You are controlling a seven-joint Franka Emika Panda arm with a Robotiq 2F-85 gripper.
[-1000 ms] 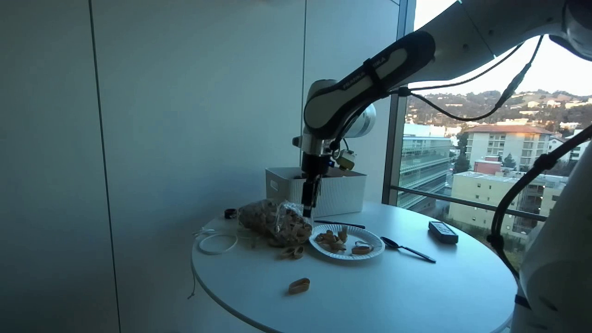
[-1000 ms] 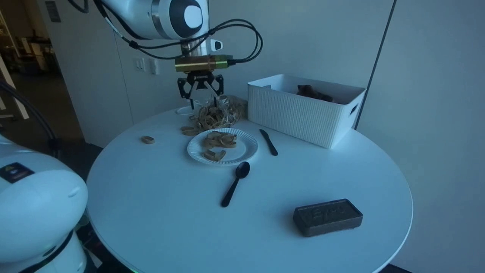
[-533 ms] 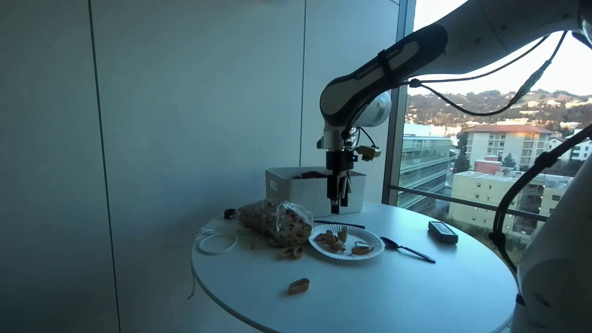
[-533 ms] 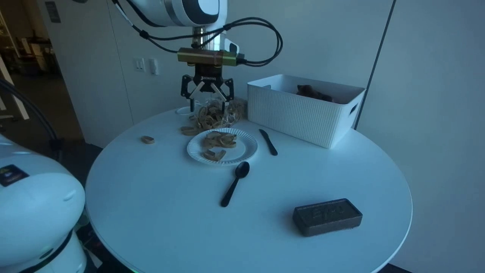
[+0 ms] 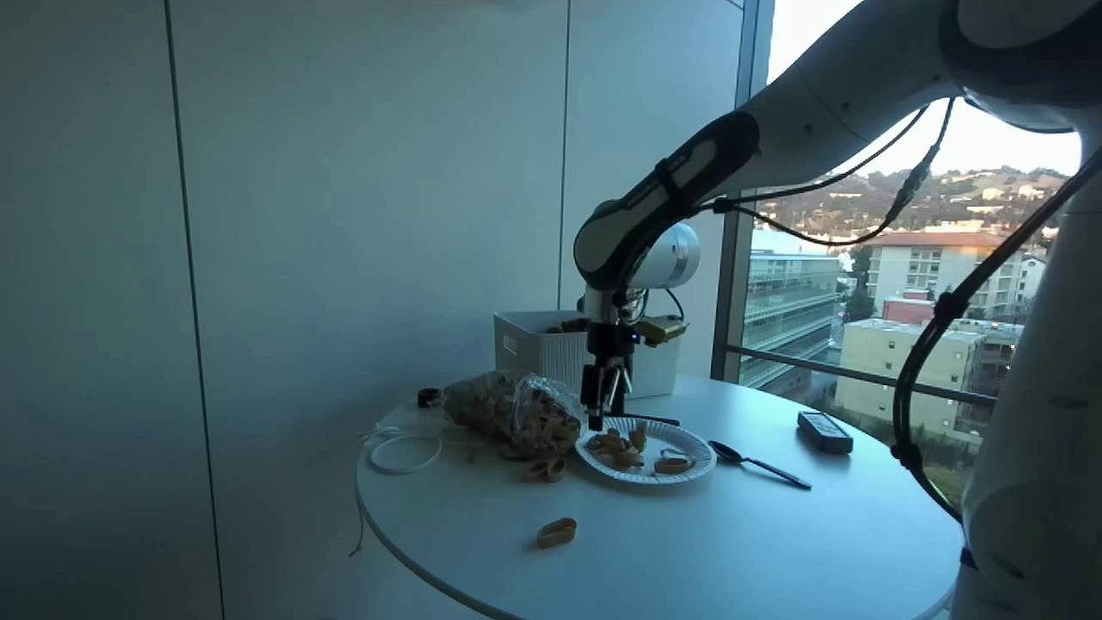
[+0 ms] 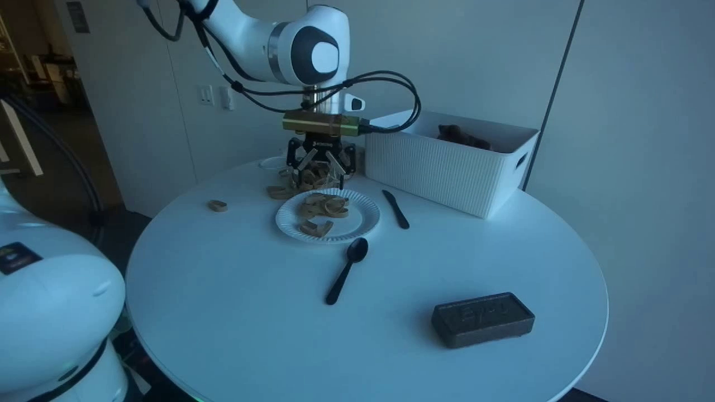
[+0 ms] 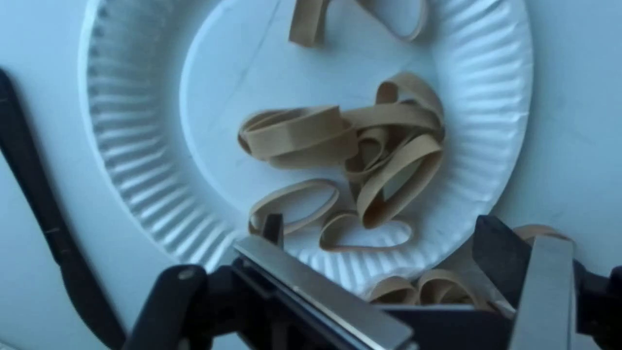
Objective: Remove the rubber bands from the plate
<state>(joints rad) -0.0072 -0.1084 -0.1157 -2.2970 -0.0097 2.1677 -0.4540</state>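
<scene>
A white paper plate (image 5: 659, 438) lies on the round table and also shows in an exterior view (image 6: 359, 222) and in the wrist view (image 7: 491, 126). A pile of tan rubber bands (image 5: 618, 448) lies on it, seen too in an exterior view (image 6: 325, 207) and in the wrist view (image 7: 299, 133). A separate group of bands (image 7: 305, 24) lies elsewhere on the plate. My gripper (image 6: 320, 185) is open and empty, low by the plate's bag-side edge. In the wrist view, its fingertips (image 7: 384, 236) stand apart on either side of the plate's edge, with loose bands beyond them.
A clear bag of rubber bands (image 5: 547, 418) touches or nearly touches the plate. A white box (image 6: 435, 170) stands behind. A black knife (image 6: 396, 211) and a black spoon (image 6: 356, 251) flank the plate. A dark eraser (image 6: 483, 321) and a loose band (image 5: 556, 532) lie farther off.
My gripper has moved from above the bag toward the box side and then come down close to the plate, staying open. The plate, bands and other objects have not moved.
</scene>
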